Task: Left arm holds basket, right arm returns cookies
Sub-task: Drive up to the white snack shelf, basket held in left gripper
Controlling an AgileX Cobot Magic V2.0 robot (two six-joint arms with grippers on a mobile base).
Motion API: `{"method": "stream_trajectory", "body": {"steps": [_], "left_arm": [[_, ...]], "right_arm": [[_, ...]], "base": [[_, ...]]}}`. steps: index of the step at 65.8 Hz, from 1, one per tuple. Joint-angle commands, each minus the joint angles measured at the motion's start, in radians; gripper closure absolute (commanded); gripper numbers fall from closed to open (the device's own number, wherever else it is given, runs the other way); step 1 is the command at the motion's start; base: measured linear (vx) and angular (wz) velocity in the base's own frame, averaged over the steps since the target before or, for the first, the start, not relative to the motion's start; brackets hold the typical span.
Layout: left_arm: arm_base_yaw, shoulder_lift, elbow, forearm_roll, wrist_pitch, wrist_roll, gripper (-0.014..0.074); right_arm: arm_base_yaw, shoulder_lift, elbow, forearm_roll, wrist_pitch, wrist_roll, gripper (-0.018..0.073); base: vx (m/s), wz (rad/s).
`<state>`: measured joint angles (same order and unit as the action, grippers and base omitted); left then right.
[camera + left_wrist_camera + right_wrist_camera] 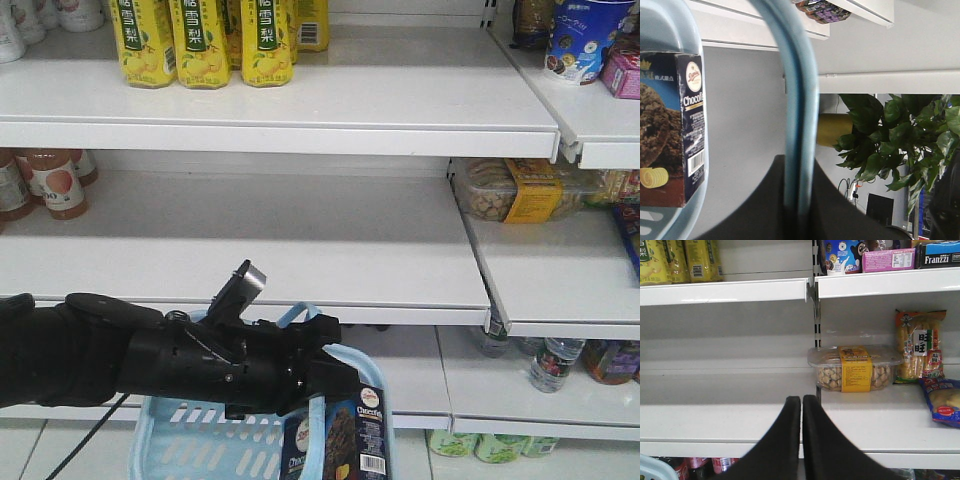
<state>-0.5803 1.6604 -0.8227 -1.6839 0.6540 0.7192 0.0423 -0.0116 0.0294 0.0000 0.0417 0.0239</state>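
One black left arm [110, 355] reaches in level from the left in the front view. Its fingers [310, 380] are clamped on the pale handle [290, 317] of the light blue basket [190, 440], and the navy cookie box [350, 440] stands upright in the basket's right end.

The left wrist view shows that handle [800, 110] gripped between dark fingers [760, 205], with the cookie box [670, 145] inside the basket.

In the right wrist view, the right fingers [785, 440] are pressed together holding nothing. They point at the middle shelf [725, 415], near a clear snack tub [855, 367].

Left arm [150, 360] thick, black, cabled; small silver tab [253, 275].
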Motion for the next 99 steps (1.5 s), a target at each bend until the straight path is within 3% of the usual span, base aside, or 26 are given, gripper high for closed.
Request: {"method": "stream_trajectory", "body": {"steps": [1,99], "left_arm": [[0.0,-0.047,-0.028,-0.051,0.058,0.001,0.0603],[0.0,-0.047,-0.028,-0.051,0.058,0.001,0.0603]], "right_arm": [[0.001,-0.01,-0.001,0.0,-0.072,-0.002,0.0568],[0.001,-0.01,-0.001,0.0,-0.072,-0.002,0.0568]], "base": [[0.11,0.01],[0.07,0.0]]}}
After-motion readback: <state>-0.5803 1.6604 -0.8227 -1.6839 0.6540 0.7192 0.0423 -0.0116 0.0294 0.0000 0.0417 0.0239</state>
